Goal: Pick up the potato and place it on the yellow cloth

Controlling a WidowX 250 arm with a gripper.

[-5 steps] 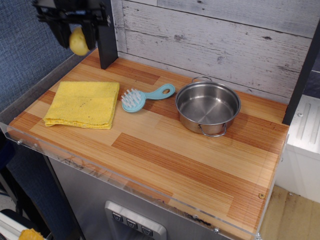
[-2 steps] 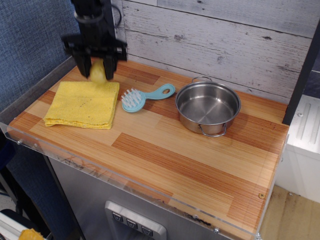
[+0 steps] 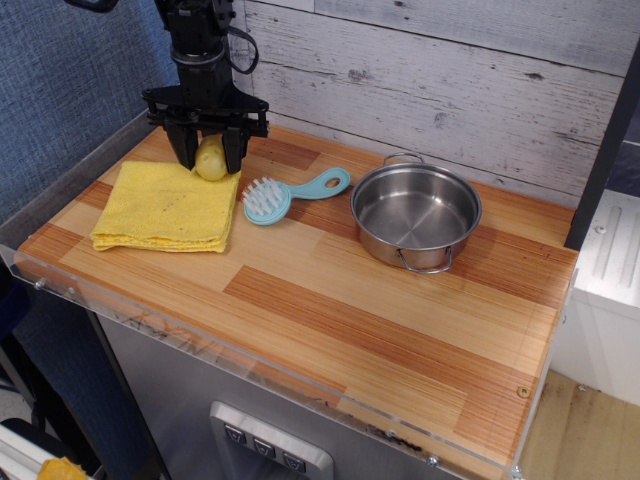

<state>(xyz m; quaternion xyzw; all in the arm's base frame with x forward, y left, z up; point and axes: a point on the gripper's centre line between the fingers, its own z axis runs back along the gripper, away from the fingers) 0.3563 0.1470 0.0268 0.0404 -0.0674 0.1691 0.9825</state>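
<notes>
And the potato (image 3: 210,158) is down at the yellow cloth (image 3: 165,206)! It sits on the cloth's far right corner, right between the gripper (image 3: 208,158) fingers, which stand on either side of it. Are they still pinching it or just bracketing it? The picture does not settle that; the jaws look close on the potato, but a gap cannot be ruled out. So the carry is done, the lowering looks done, and what is left, by this view, is the release and a clean lift away. One worry: the potato is near the cloth's edge and egg-shaped, so it could roll off toward the blue brush (image 3: 290,194) just beside the cloth.

Compared with a second ago, big change: the potato was then held high at the bench's (image 3: 350,310) far left corner, well clear of the cloth. A moment ago it hung over the cloth's back edge; now it is lower and a touch further right. The steel pot (image 3: 415,213) has not budged.
</notes>
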